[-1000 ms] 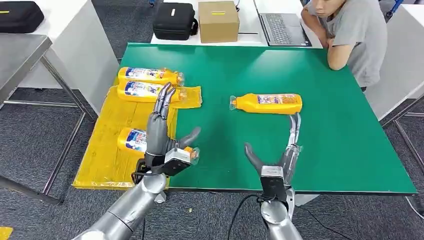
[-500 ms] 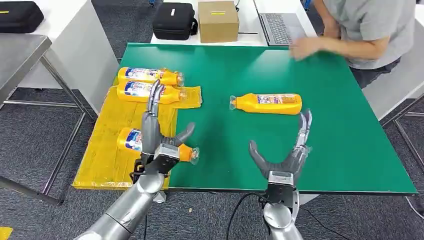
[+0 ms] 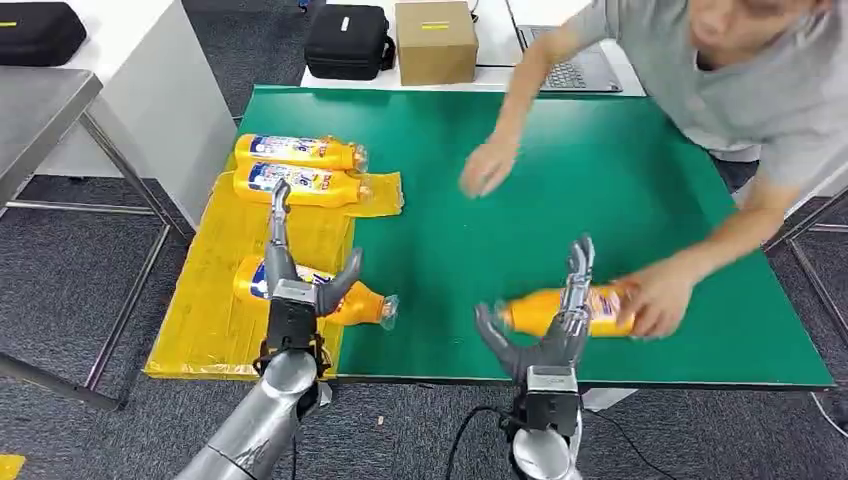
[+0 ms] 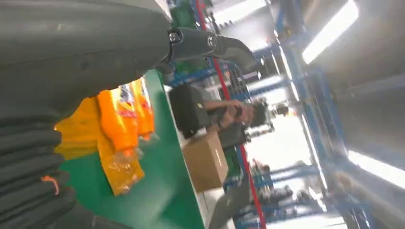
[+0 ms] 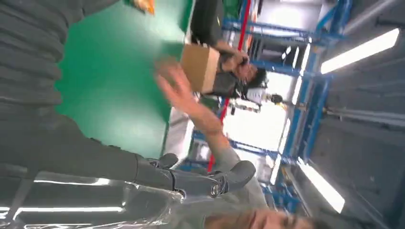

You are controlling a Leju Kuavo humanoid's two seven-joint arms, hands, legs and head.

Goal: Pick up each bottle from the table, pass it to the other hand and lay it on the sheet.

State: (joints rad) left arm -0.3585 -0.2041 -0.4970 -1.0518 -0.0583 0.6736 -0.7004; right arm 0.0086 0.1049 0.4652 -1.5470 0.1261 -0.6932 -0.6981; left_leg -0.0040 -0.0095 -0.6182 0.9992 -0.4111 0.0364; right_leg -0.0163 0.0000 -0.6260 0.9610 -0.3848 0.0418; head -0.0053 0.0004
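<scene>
Three orange bottles lie on the yellow sheet: two side by side at the far end and one near the front. My left hand stands upright over that near bottle, fingers apart, holding nothing. A fourth orange bottle lies near the table's front edge, held at its base by a person's hand. My right hand stands open just in front of this bottle, fingers spread, partly hiding it. In the left wrist view the two far bottles show past my thumb.
The person leans over the green table from the far right, the other hand hovering above the table's middle. A cardboard box, a black case and a laptop sit on the white table behind. A steel table stands left.
The person has leaned in and carried the fourth bottle from mid-table to the front edge by my right hand. My left hand has moved sideways to the left over the near bottle.
</scene>
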